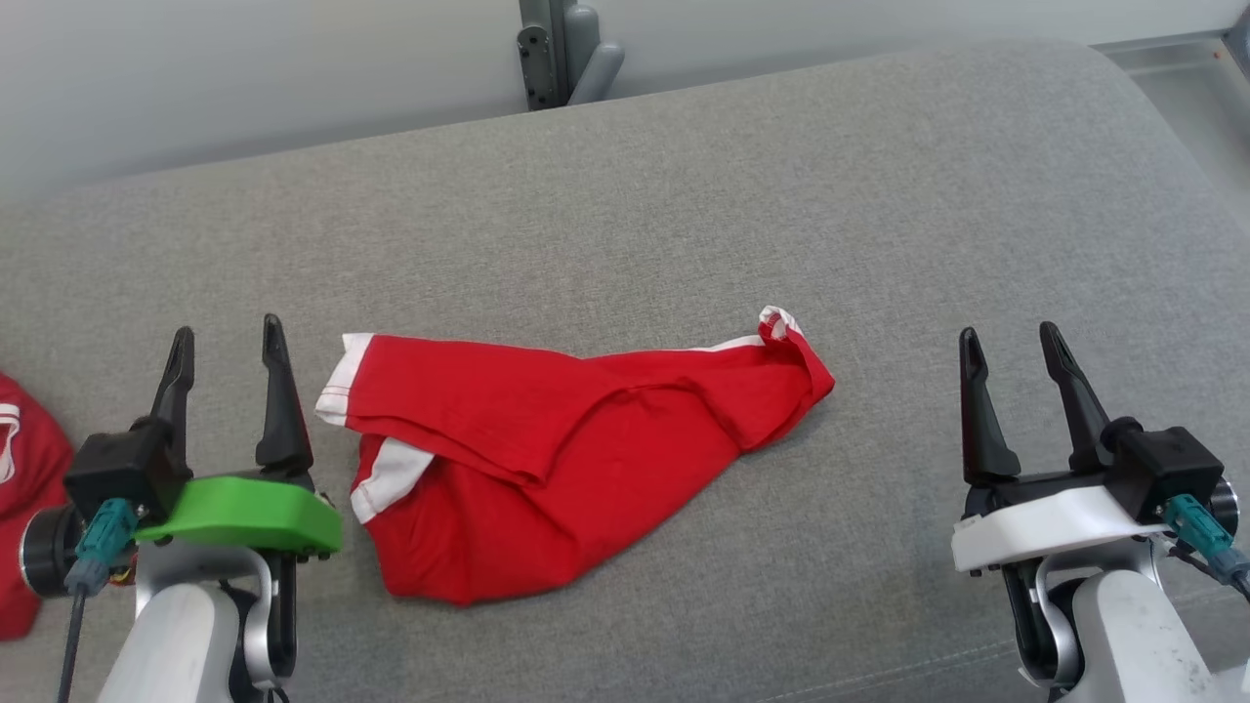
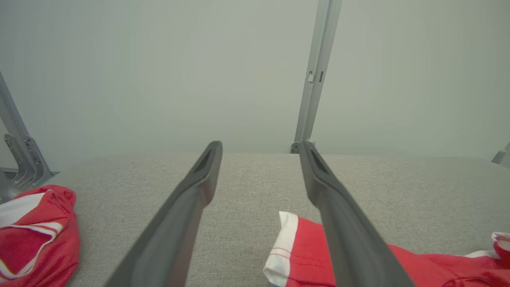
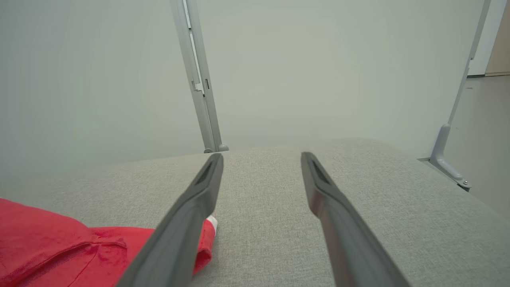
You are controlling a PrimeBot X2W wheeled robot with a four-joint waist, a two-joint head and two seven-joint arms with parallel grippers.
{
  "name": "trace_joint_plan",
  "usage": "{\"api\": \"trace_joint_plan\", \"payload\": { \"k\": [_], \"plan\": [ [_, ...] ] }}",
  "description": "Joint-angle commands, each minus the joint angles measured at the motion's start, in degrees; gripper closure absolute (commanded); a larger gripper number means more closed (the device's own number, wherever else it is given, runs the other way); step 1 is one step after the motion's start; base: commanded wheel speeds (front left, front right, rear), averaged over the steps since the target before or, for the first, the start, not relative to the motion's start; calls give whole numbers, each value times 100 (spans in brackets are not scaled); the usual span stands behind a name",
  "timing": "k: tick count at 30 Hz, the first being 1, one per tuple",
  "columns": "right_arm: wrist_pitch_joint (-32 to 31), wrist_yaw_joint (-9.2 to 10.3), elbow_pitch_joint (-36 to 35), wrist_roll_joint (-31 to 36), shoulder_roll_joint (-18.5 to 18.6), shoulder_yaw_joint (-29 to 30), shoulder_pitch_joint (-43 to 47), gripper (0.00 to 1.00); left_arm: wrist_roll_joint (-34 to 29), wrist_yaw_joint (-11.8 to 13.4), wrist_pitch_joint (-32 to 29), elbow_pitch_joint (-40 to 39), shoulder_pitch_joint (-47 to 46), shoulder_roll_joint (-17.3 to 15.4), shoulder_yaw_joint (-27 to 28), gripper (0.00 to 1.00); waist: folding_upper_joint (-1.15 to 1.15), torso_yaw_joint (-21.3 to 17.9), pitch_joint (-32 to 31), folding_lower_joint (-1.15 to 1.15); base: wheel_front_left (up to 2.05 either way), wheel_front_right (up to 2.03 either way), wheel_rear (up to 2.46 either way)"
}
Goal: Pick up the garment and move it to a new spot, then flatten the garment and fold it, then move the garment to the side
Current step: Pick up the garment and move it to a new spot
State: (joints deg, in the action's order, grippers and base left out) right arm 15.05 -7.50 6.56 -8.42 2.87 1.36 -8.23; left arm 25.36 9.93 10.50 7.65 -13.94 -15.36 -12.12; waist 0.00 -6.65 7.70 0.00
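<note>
**Both grippers wide open, nothing held; garment lay btwn them**

The L gripper (image 1: 227,327) stood w/ its two dark fingers spread wide, holding nothing. Its inner finger was just beside the garment (image 1: 547,459), next to the white-banded sleeve cuff, w/ a thin strip of grey cushion (image 1: 684,195) btwn them in the head view. In the left wrist view the L gripper (image 2: 261,144) showed bare cushion btwn its fingers. There the inner finger crossed in front of the garment (image 2: 303,255) at the cuff; contact couldn't be told from that angle.

The R gripper (image 1: 1008,331) was equally wide open and empty, well apart from the garment on its other side. In the right wrist view the R gripper (image 3: 261,155) had only cushion btwn its fingers, and the garment (image 3: 59,247) lay beyond its left finger.

The garment, red w/ white trim, lay crumpled and partly folded over itself on the cushion, roughly midway btwn the two grippers but closer to the L one. A second red item (image 1: 24,469) lay on the far side of the L gripper from the garment, also seen in the left wrist view (image 2: 36,235). A grey metal post (image 1: 557,49) stood beyond the garment, past the cushion's far edge.
</note>
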Motion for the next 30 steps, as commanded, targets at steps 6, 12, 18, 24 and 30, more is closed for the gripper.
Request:
{"api": "trace_joint_plan", "payload": {
  "k": [6,12,18,24,30],
  "plan": [
    [-86,2,-39,117,10,17,236,0,62,130,-34,-567,652,-141,68,0,0,315,-383,0,0,0,0],
    [-231,2,-147,154,12,-7,461,0,75,207,-129,-904,1131,-130,-32,0,0,358,-627,0,0,0,0],
    [-371,2,-293,147,11,-2,719,0,53,278,-262,-1032,1436,-162,-128,0,0,340,-811,0,0,0,0],
    [-465,2,-424,143,12,18,818,0,27,313,-342,-1109,1511,-209,-184,0,0,345,-826,0,0,0,0],
    [-471,2,-436,106,12,42,805,0,7,328,-375,-1122,1434,-229,-216,0,0,360,-801,0,0,0,0]
  ]
}}
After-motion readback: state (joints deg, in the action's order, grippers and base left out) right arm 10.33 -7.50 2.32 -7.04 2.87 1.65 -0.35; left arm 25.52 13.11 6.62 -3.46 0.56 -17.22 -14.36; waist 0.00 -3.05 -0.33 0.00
